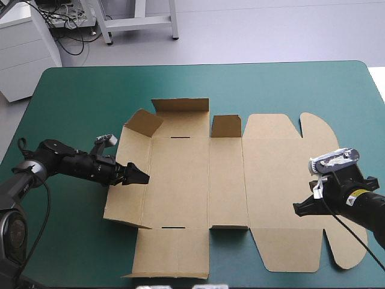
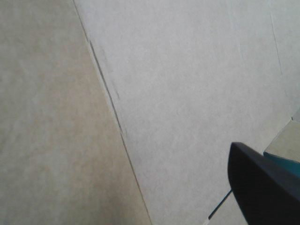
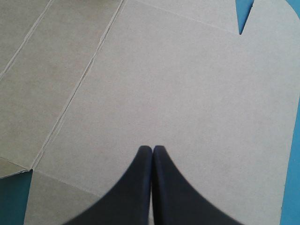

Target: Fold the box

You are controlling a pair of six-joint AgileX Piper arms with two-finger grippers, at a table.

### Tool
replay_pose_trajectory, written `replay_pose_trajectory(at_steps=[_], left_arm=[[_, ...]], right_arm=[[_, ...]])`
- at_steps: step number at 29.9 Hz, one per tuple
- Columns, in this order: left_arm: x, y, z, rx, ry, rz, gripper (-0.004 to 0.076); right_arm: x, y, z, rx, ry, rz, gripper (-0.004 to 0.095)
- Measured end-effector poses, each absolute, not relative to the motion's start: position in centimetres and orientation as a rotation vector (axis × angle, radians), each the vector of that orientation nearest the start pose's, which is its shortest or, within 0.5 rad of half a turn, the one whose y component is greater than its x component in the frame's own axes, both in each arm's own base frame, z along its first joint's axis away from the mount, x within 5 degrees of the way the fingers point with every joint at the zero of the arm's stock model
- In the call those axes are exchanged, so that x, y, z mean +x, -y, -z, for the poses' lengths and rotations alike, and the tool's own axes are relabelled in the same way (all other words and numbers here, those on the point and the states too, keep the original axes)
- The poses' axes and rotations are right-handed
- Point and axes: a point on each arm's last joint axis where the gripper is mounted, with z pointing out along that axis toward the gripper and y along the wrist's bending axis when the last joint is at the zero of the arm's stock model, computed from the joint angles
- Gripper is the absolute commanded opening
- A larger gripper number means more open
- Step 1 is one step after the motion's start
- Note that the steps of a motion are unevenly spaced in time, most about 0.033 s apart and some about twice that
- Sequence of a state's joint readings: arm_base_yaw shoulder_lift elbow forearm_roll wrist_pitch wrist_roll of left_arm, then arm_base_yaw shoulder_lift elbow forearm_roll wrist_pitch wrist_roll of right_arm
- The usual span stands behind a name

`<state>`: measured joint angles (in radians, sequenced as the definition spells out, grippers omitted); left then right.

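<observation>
The brown box (image 1: pixel 204 180) lies as a cut sheet on the teal-green cover (image 1: pixel 78 96), mostly flat. Its left wall panel and the two back flaps are tilted up. My left gripper (image 1: pixel 139 174) is at that left wall panel, open. In the left wrist view one black finger (image 2: pixel 267 187) shows over the board (image 2: pixel 178 84), and the other is hidden behind the sheet. My right gripper (image 1: pixel 298 209) is shut, its tip (image 3: pixel 152 149) resting over the flat lid panel (image 3: pixel 187 93) near the box's right end.
Bare teal-green cover runs along the far side and left of the box. The table's right edge lies close beyond the lid's rounded flaps (image 1: pixel 316 126). A strip of cover (image 3: pixel 293 154) shows beside the lid in the right wrist view.
</observation>
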<state>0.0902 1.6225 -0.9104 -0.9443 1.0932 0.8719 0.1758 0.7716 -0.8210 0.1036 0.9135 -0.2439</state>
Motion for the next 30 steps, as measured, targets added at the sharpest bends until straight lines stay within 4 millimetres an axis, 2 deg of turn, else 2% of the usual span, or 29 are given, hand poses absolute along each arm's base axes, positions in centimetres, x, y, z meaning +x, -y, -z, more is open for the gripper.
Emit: replay_pose_trajectory(at_steps=[5,16,19,26,30], left_arm=[[28.0,5.3,-21.0,0.354,-2.68,1.086,0.0631],[27.5,5.3,-20.7,0.28,-2.789,1.066,0.0613],[27.6,5.2,-20.7,0.243,-2.799,1.064,0.0501],[27.5,5.0,-20.5,0.158,-2.846,1.039,-0.0008],[27.6,5.0,-20.4,0.121,-2.849,1.027,-0.0032]], right_arm=[[13.1,-3.1,-34.0,-0.455,-2.299,-0.094,-0.0023],[13.1,-3.1,-34.0,-0.455,-2.299,-0.094,-0.0023],[13.1,-3.1,-34.0,-0.455,-2.299,-0.094,-0.0023],[13.1,-3.1,-34.0,-0.455,-2.299,-0.094,-0.0023],[13.1,-3.1,-34.0,-0.455,-2.299,-0.094,-0.0023]])
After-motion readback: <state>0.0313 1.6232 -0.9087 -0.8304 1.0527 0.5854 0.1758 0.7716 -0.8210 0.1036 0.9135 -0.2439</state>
